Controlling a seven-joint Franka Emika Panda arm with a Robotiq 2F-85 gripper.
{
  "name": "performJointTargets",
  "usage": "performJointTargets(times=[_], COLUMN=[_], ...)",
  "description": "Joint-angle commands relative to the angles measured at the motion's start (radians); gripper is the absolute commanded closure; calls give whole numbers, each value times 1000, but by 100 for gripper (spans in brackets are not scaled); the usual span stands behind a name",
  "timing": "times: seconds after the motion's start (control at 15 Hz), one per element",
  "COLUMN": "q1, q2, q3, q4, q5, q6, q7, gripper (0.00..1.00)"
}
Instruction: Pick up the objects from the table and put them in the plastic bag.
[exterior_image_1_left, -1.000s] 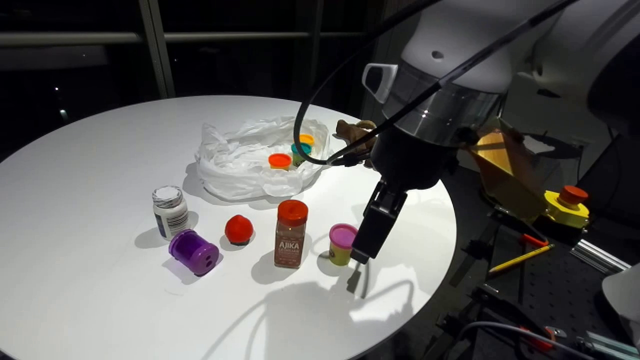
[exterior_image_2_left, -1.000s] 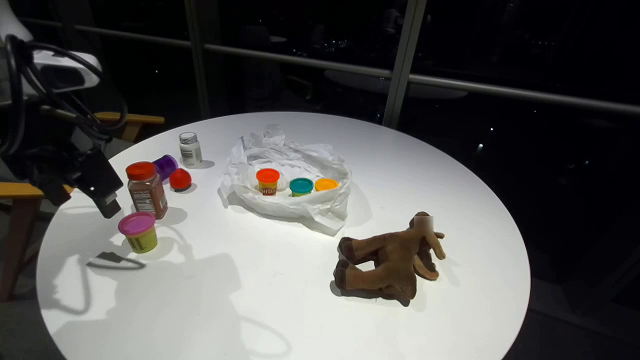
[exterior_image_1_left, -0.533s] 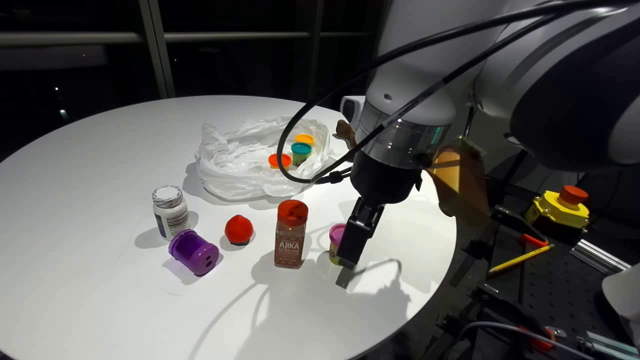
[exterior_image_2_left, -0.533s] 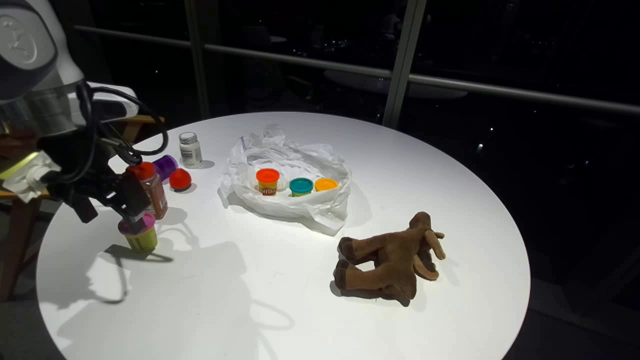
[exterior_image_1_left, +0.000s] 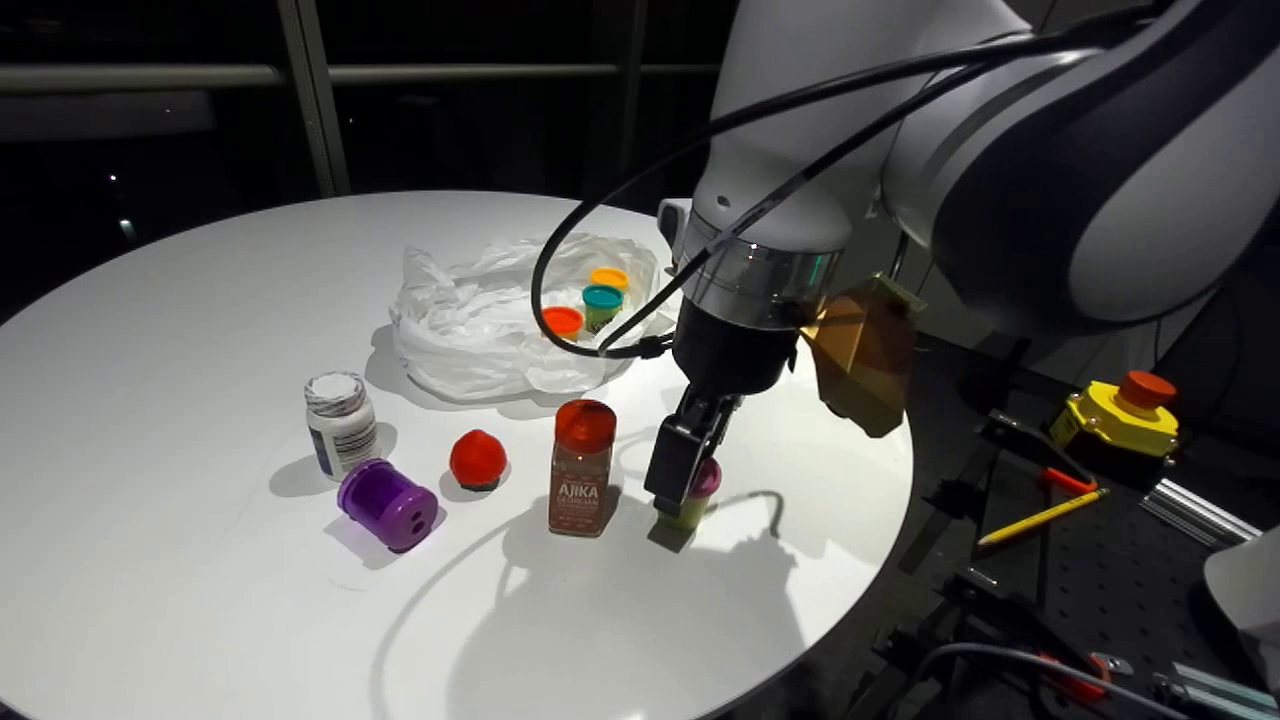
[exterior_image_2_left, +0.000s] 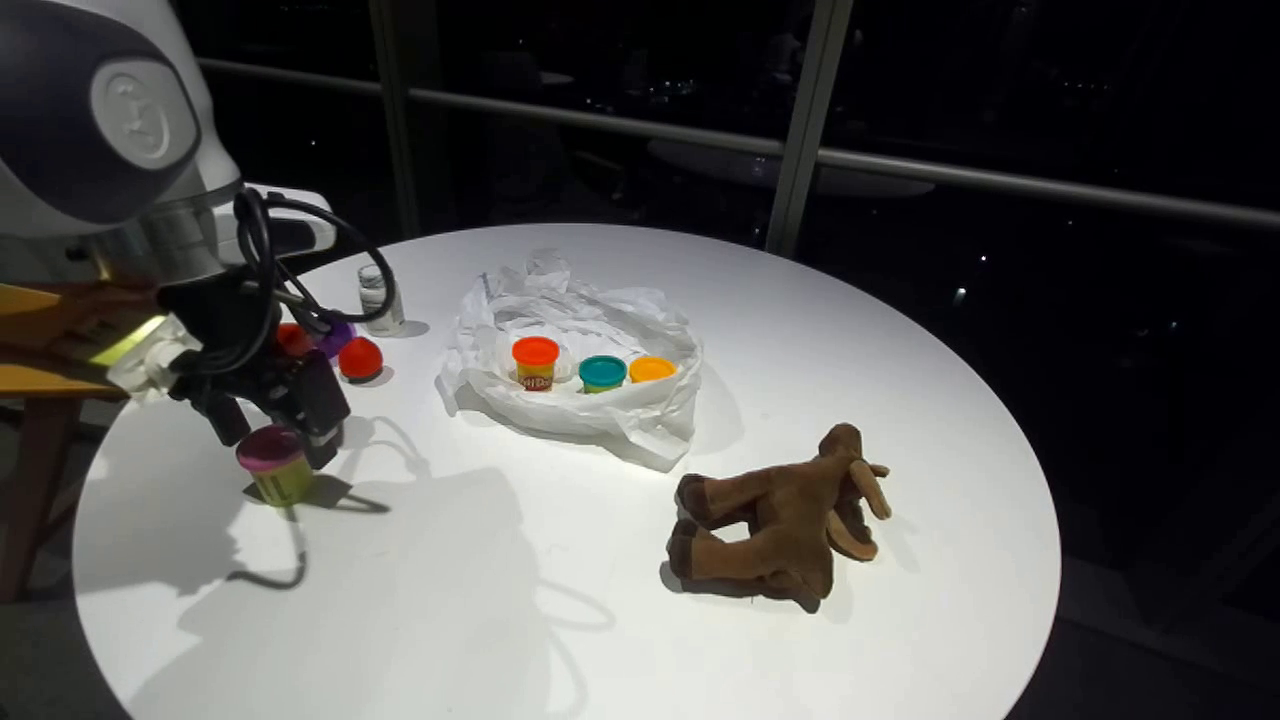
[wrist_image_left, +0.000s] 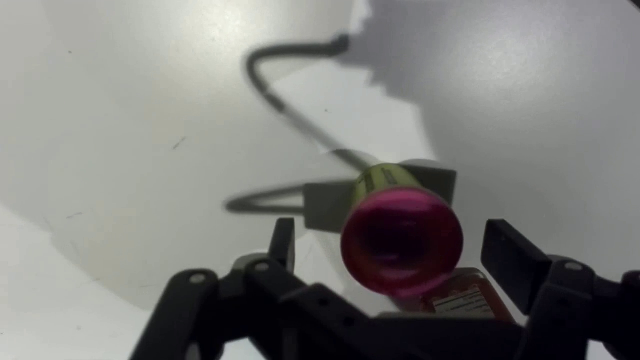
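Robot hand hangs with its jaws spread wide, one to each side of an upright pink-lidded tub, gaps showing between. Near the tub on the white worktop stands a red-capped spice jar. Farther off, the crumpled plastic bag holds three tubs, lidded red, teal and orange.

- The round white table bears a crumpled plastic bag.
- A white bottle stands beside a tipped purple container.
- A red ball sits near a red-lidded jar.
- A pink-lidded tub stands near that jar.
- A brown toy animal lies apart.
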Motion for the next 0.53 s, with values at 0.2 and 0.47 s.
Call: performJointTargets(times=[0.2,0.47], q1=[-39,-1], q2=[-1,-64], q3=[10,-25], q4=[16,40], q5=[9,-21], q6=[-18,-72], q7=[-42,17], gripper=[58,72])
